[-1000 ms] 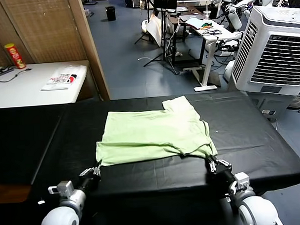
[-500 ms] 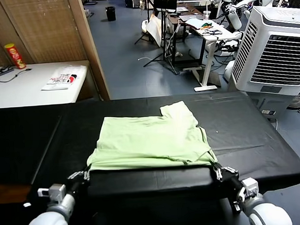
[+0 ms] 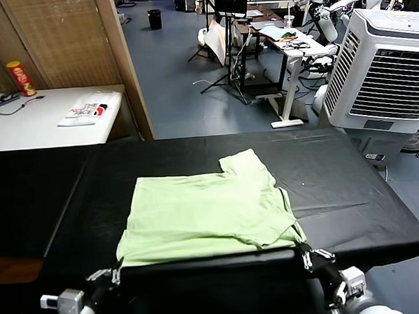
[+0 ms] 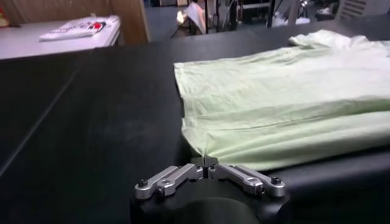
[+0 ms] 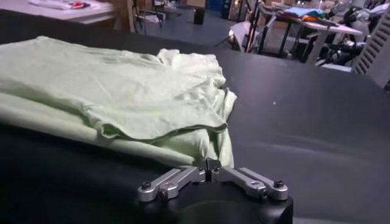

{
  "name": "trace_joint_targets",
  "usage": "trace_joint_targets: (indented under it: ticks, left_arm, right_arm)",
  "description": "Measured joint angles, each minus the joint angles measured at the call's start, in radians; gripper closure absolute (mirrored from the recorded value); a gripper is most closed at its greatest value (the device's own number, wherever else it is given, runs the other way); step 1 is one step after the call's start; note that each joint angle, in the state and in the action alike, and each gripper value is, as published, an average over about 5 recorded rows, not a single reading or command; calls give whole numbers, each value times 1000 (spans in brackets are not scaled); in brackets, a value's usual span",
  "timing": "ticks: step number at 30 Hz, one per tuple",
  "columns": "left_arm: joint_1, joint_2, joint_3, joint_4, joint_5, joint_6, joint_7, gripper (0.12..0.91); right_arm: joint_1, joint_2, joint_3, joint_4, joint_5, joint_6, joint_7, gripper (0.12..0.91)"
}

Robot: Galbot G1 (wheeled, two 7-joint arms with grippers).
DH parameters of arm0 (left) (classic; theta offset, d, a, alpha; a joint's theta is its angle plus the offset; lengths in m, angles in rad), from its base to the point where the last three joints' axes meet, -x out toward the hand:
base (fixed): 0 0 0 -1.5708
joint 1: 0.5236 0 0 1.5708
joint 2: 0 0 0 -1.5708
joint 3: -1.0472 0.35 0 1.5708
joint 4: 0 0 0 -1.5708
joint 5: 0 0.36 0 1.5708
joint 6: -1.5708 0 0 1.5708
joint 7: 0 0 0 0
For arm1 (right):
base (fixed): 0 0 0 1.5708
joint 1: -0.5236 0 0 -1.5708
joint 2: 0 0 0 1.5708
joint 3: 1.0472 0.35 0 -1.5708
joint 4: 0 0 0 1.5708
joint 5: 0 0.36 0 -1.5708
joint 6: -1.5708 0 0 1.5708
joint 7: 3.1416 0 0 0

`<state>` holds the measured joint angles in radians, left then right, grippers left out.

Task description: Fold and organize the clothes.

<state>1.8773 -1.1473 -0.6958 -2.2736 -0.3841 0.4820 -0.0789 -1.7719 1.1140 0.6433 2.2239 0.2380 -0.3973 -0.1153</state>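
Observation:
The clothes (image 3: 204, 212), a pale green short-sleeved T-shirt, lie folded flat on the black table (image 3: 348, 193), with the near hem at the table's front edge. My left gripper (image 3: 116, 274) sits at the shirt's near left corner, its tips closed together on the fabric corner (image 4: 206, 157). At the near right corner my right gripper (image 3: 306, 253) is opening at the hem. In the left wrist view the shirt (image 4: 286, 103) spreads away from the gripper (image 4: 207, 165). The right wrist view shows the shirt's (image 5: 109, 85) layered edges and the gripper (image 5: 208, 165).
A white side table (image 3: 29, 129) at the left carries a white printed item (image 3: 84, 110) and a red can (image 3: 17, 77). A wooden partition (image 3: 88, 37) stands behind it. A white air cooler (image 3: 382, 68) stands at the far right, beyond the black table.
Both grippers have drawn back toward me along the table, pulling the shirt's near hem to the front edge. The shirt has slid nearer and lies flatter.

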Motion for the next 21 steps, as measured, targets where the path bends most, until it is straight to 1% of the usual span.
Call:
trace_joint_targets:
  ticks: [1,2,3,4,7,9,10,12,15,18,21]
  left_arm:
    - [5,-1,-4,-9,-4,12,-8,680]
    - [9,-1,-8,-20,-12,27,-16,630]
    - [10,0,-13,-32,-22,46,-24,563]
    - [7,3,-19,-45,-36,69,-32,512]
    - [-15,14,-37,-88,-89,125,-48,350]
    - [-46,26,-43,-104,-126,134,-58,276]
    - [-68,32,-42,-105,-146,134,-65,254]
    - [-126,46,-33,-90,-191,131,-82,238]
    - [-252,66,1,-31,-261,132,-104,233]
    - [-408,78,53,58,-308,134,-109,232]
    - [-563,78,108,162,-334,138,-108,232]
  right_arm:
    - [-8,4,5,15,0,0,1,320]
    - [-15,8,11,30,4,2,1,285]
    - [-19,11,17,47,12,6,1,264]
    - [-20,13,24,64,22,9,1,242]
    - [2,9,44,94,56,18,8,229]
    - [48,-1,52,86,67,22,23,228]
    - [83,-7,53,71,69,24,34,227]
    - [175,-20,42,19,71,24,55,227]
    - [340,-31,-2,-91,82,25,82,227]
    - [507,-30,-71,-218,109,13,111,227]
    - [664,-22,-150,-347,154,-32,146,227]
